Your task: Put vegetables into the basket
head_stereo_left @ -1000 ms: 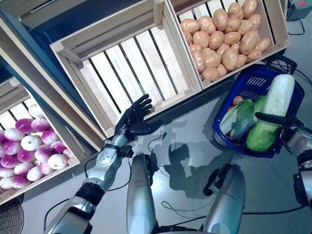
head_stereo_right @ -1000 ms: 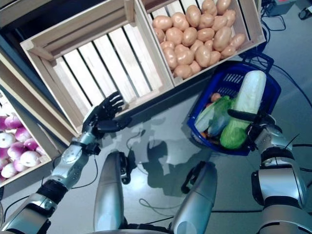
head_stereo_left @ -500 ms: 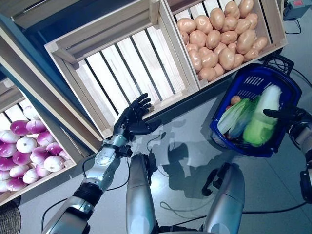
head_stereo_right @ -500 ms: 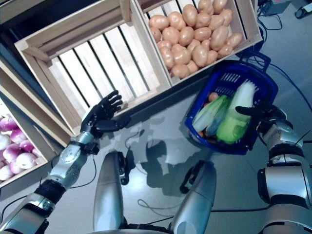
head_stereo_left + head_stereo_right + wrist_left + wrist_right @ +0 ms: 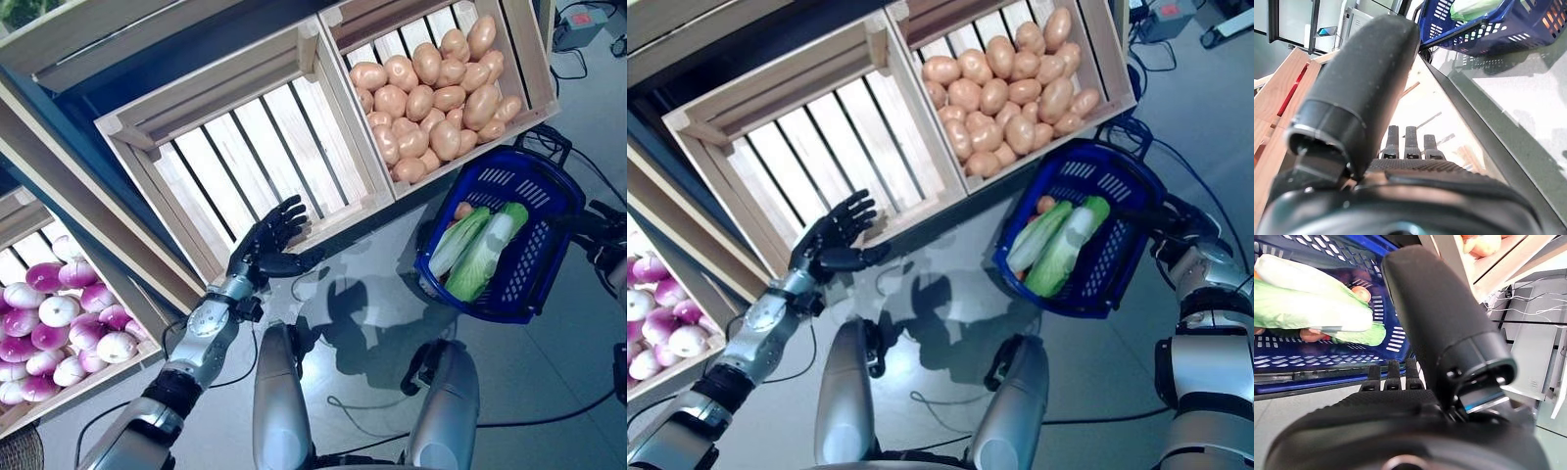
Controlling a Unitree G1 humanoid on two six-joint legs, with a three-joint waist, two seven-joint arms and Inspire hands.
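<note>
The blue plastic basket (image 5: 545, 257) stands on the grey floor by the stand's right crate. In it lie a long pale green and white cabbage (image 5: 487, 255), another green leafy one (image 5: 453, 242) and a small orange round vegetable (image 5: 463, 210). My right hand (image 5: 600, 231) is open and empty just right of the basket's rim; its wrist view (image 5: 1396, 382) shows straight fingers before the basket (image 5: 1327, 363) and the cabbage (image 5: 1308, 308). My left hand (image 5: 265, 247) is open and empty at the front edge of an empty slatted crate (image 5: 257, 147).
A wooden stand with slanted crates runs across the back; its front rail (image 5: 343, 211) lies close before my left hand. A filled crate (image 5: 529, 98) stands right behind the basket. Cables (image 5: 588, 44) lie on the floor at the far right.
My right hand let go of the long cabbage, which now lies in the basket, and drew back to the right of the rim. The left hand stayed put.
</note>
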